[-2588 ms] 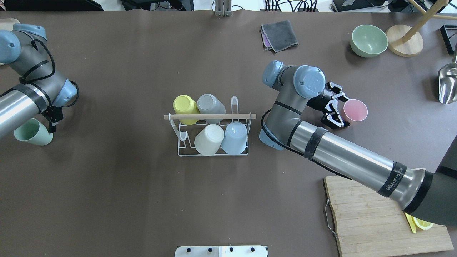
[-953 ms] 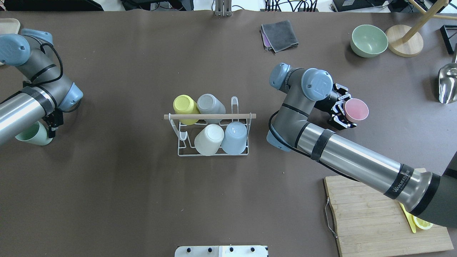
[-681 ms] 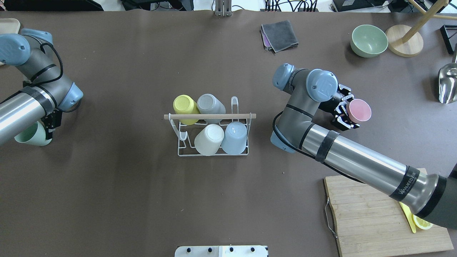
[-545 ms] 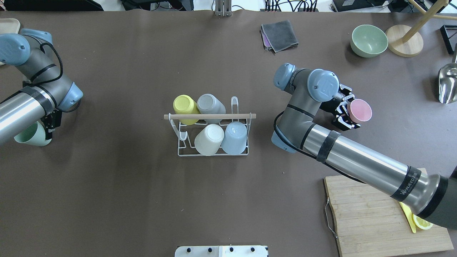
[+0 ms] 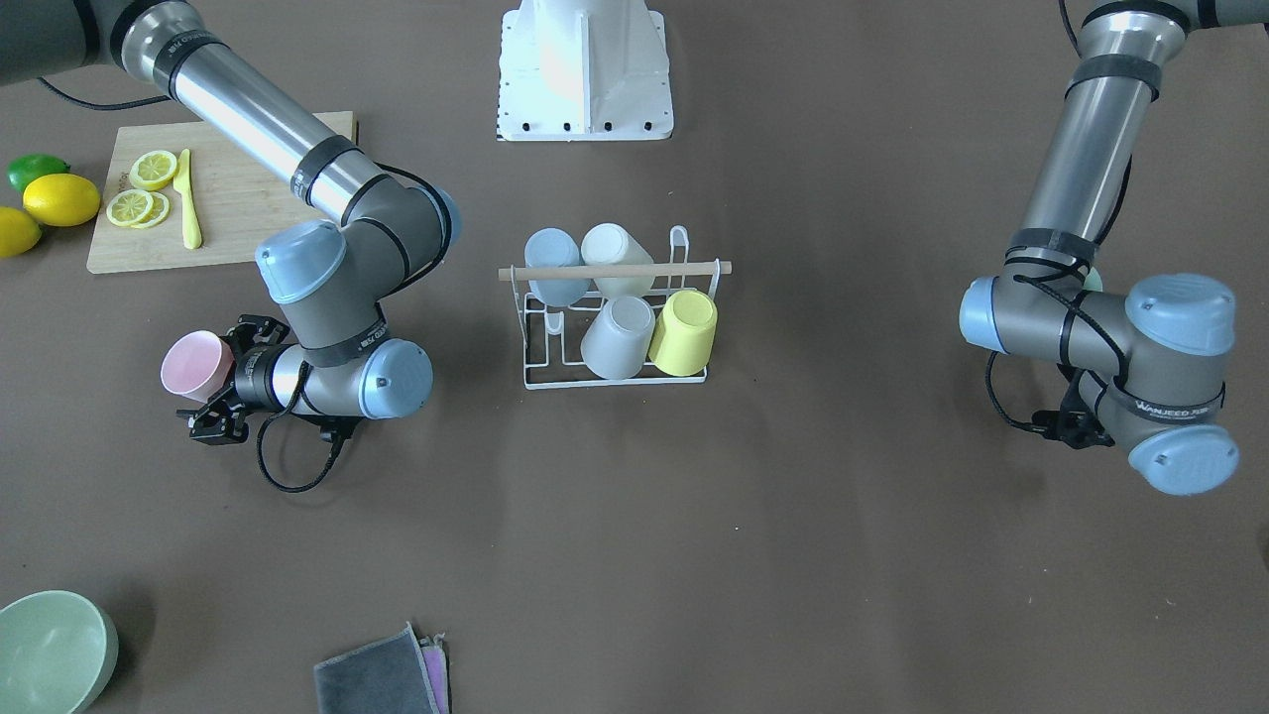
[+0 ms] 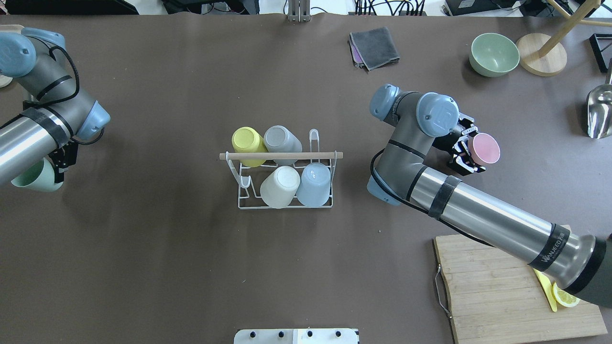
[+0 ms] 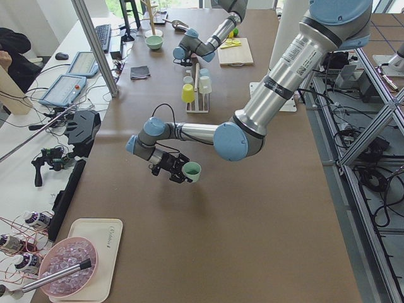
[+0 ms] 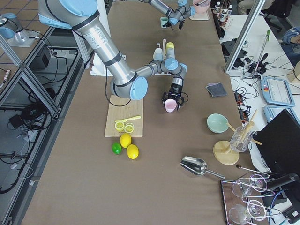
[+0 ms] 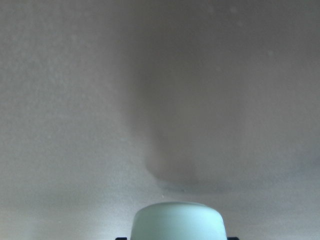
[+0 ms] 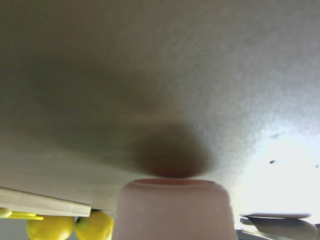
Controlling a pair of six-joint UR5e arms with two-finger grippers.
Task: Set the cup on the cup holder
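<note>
- Now, your pink cup [image 6: 485, 148] is still on the table in the right gripper [image 6: 466, 149], which is open around it.
- That tells you the pick is not done yet and the flip has not begun; my judgement is that the grasp, the flip and the carry to the cup holder [image 6: 285, 173] are what remain, and the cup is well apart from it, off to the right.
- On the holder you already have four cups upside down: yellow cup [image 6: 247, 139] and grey cup [image 6: 282, 138] in the far row, cream cup [image 6: 280, 186] and pale blue cup [image 6: 314, 184] in the near row. One prong stands bare at the far right corner, another at the near left.
- Your left gripper [image 7: 172, 168] grasps a mint cup [image 7: 191, 171] near the table's left end; it has lifted and drifted a little outward.
- The wooden rod [image 6: 281, 155] across the top lies over the rows, so you would likely need to come in beside it, not through it.
- The surface is a brown mat [image 6: 191, 267], matte and flat.
- Around it you have a cutting board [image 6: 507, 291] with lemon slices [image 5: 139, 188], a green bowl [image 6: 494, 54], a folded grey cloth [image 6: 374, 47] and a metal scoop [image 6: 599, 112].
</note>
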